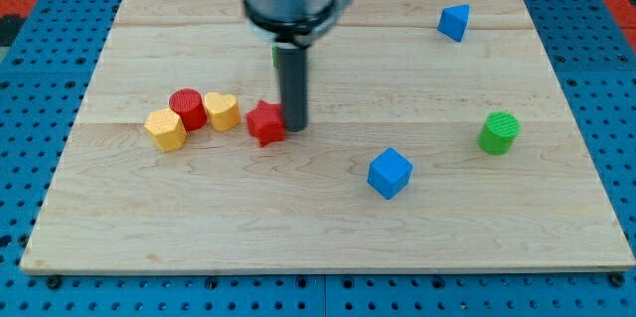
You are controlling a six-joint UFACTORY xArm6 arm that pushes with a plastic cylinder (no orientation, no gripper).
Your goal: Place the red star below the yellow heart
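Observation:
The red star [264, 122] lies left of the board's middle. The yellow heart [222, 111] sits just to its left, nearly touching it. My tip [295, 125] rests at the star's right edge, touching or almost touching it. The rod rises from there to the arm's grey body at the view's top.
A red cylinder [188, 108] and a yellow hexagonal block [166, 129] sit left of the heart in a tight cluster. A blue cube [389, 173] lies right of centre, a green cylinder [499, 132] at the right, a blue block [454, 22] at the top right. The wooden board [328, 237] ends at blue pegboard.

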